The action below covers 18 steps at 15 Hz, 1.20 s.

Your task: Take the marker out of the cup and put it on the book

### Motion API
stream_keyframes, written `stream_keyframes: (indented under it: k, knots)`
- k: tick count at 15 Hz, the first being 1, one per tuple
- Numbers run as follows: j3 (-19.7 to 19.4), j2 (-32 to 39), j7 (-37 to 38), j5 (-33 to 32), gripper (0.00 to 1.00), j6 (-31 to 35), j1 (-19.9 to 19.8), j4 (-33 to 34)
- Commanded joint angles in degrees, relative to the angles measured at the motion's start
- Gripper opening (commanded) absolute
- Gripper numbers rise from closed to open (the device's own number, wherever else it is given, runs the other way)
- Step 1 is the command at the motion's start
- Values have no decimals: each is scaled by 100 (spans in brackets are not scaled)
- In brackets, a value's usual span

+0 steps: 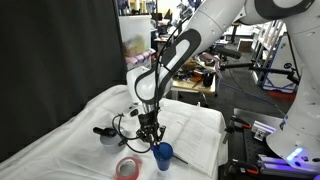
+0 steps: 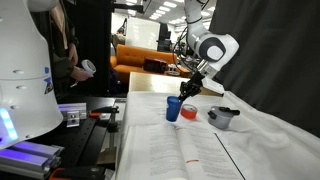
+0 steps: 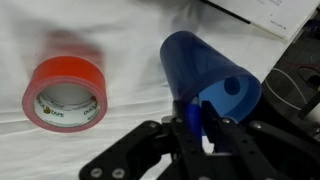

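Note:
The blue cup [image 1: 162,155] [image 2: 174,108] stands upright on the white cloth, beside the open white book [image 1: 197,126] [image 2: 178,150]. The wrist view looks into the cup [image 3: 205,68] from above. My gripper [image 3: 196,126] [image 1: 152,134] [image 2: 189,91] hangs just above the cup's rim. It is shut on the slim blue marker [image 3: 190,118], of which only a short blue stretch shows between the black fingers. I cannot tell whether the marker's lower end is still inside the cup.
A red tape ring [image 3: 66,92] [image 1: 127,167] [image 2: 189,114] lies on the cloth close to the cup. A grey round pot with a black top [image 1: 107,134] [image 2: 223,117] stands a little farther off. Cables [image 3: 290,75] run by the cup. Equipment racks border the table.

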Motion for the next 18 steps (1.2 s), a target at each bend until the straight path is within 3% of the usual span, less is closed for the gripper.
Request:
stream_keyframes:
  k: [1, 12, 13, 14, 16, 18]
  knots:
    - [26, 22, -99, 89, 6, 87, -27, -135]
    - [39, 211, -188, 77, 6, 159, -71, -124]
    - [43, 203, -203, 82, 32, 158, -80, -131]
    - [-13, 174, -39, 8, 23, 44, 5, -87]
    - [-16, 197, -54, 6, 32, 49, 3, -91]
    - [-16, 207, -57, 5, 32, 53, 2, -90]
